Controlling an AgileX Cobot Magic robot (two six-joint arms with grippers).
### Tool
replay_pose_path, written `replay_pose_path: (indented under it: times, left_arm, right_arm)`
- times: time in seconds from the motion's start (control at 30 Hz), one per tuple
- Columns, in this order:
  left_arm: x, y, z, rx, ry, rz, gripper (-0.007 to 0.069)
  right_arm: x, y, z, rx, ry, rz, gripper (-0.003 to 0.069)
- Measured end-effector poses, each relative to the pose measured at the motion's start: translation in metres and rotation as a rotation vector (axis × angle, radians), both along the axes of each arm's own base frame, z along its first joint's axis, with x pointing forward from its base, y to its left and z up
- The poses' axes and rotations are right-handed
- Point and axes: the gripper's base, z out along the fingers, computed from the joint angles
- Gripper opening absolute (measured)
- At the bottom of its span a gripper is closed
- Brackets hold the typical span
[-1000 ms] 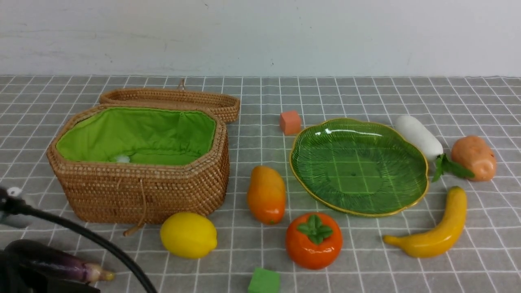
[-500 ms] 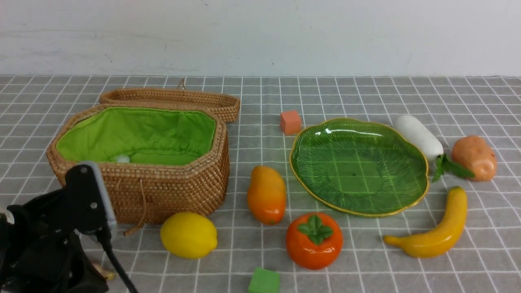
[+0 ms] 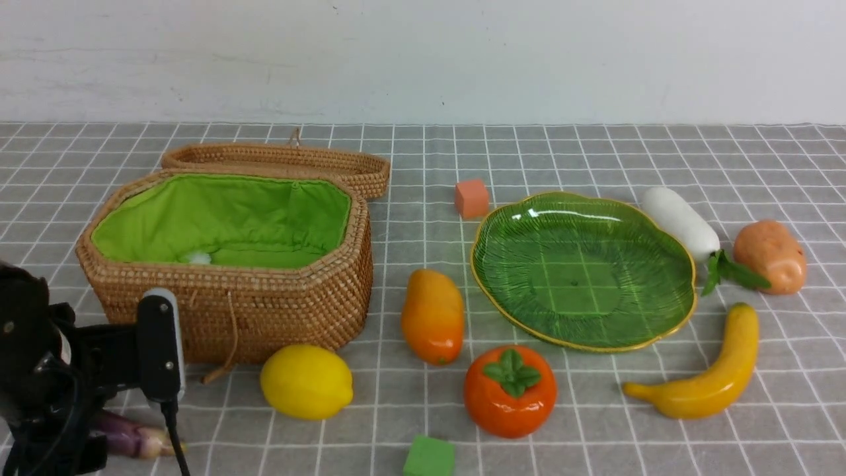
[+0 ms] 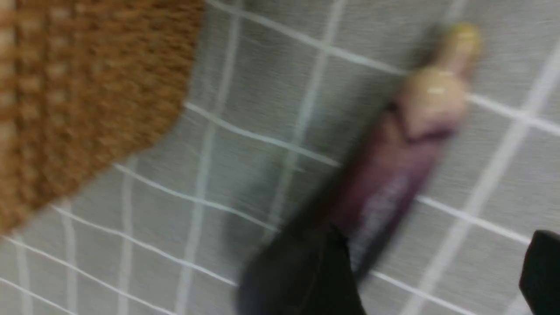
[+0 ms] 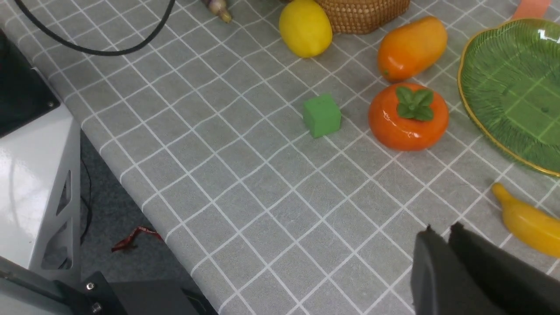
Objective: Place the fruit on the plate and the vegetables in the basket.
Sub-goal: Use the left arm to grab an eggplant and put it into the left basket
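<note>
My left pincer point(image 4: 431, 249) is hanging spread and empty over the eggplant point(image 4: 393, 175) at the table's near-left corner. Gripping squarely across it is coming next, then lifting to the basket point(image 3: 228, 301)

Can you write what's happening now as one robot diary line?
left claw: open by eggplant | eggplant: on cloth near basket | right claw: shut, empty | plate: nothing on it

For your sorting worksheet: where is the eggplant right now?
Front view: the eggplant lies at the near left, before the basket and left of the lemon, partly hidden by the left arm.
</note>
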Motion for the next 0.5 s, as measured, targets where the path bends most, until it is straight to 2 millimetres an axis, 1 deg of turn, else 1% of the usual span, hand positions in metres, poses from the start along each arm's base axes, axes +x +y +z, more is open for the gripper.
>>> replay_pose_path:
  times: [0.1, 0.2, 0.23, 0.33, 0.43, 0.5]
  left_arm:
    - [0.009, -0.001, -0.014, 0.023, 0.012, -0.036, 0.0528]
    - [0.015, -0.001, -0.027, 0.042, 0.050, -0.061, 0.0510]
    - [0.015, -0.001, -0.028, 0.044, 0.054, -0.062, 0.0510]
    - [0.018, 0.000, -0.038, 0.065, 0.080, -0.084, 0.0441]
    - [0.019, 0.000, -0.041, 0.071, 0.088, -0.088, 0.0304]
    - [0.019, 0.000, -0.041, 0.070, 0.085, -0.090, 0.0296]
  right_arm:
    - [-0.001, 0.000, -0.001, -0.005, 0.007, 0.003, 0.0062]
    - [-0.001, 0.000, -0.001, -0.009, 0.012, 0.006, 0.0065]
    - [-0.001, 0.000, -0.001, -0.008, 0.013, 0.006, 0.0065]
    - [-0.002, 0.000, -0.001, -0.009, 0.019, 0.011, 0.0067]
    - [-0.002, 0.000, -0.002, -0.007, 0.026, 0.016, 0.0067]
    - [-0.003, 0.001, -0.002, -0.004, 0.028, 0.019, 0.0067]
